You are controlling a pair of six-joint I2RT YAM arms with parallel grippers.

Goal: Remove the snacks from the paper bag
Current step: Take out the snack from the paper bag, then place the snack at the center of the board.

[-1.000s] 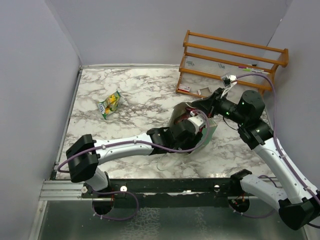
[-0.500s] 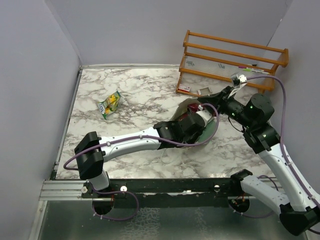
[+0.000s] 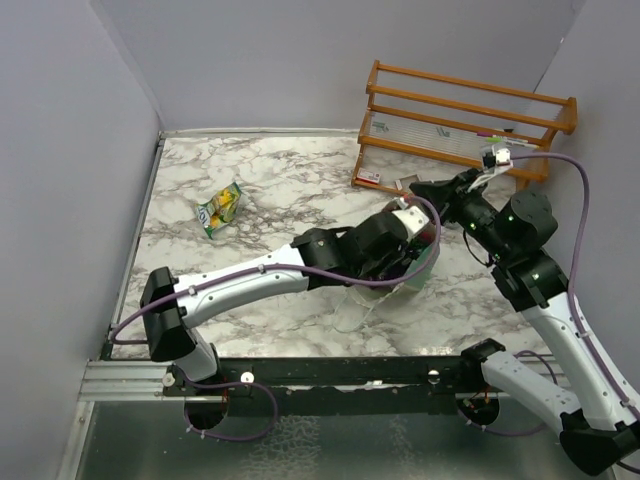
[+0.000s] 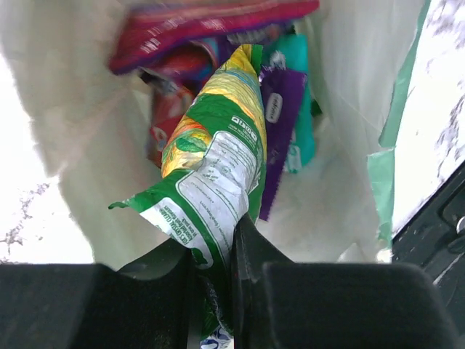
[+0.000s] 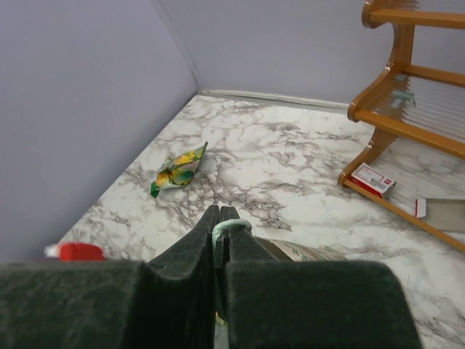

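Pale mint-green paper bag (image 3: 426, 268): on white marble table (image 3: 290, 175), 3 o'clock of centre.
Left gripper (image 4: 213, 256): inside bag, clamped on green-and-yellow crinkly snack packet (image 4: 218, 160).
Right gripper (image 5: 220, 220): closed, pinching bag's pale handle.
Other contents: purple packet (image 4: 280, 109), red-pink packet (image 4: 196, 29).
Loose green-yellow packet (image 3: 220, 208): tabletop, 10 o'clock.

The pale mint-green paper bag (image 3: 427, 262) sat tilted toward the right edge of the marble-patterned table (image 3: 280, 180), its white-lined mouth facing left and its handle pinched in the right gripper (image 5: 220, 212). Inside, a green-and-yellow packet (image 4: 218, 160) was clamped at its near end by the left gripper (image 4: 214, 251). Behind it lay a purple packet (image 4: 280, 120), a teal packet (image 4: 304, 80) and a red-pink packet (image 4: 196, 25). Another green-and-yellow snack (image 3: 219, 208) lay flat near the left edge, toward the far corner.
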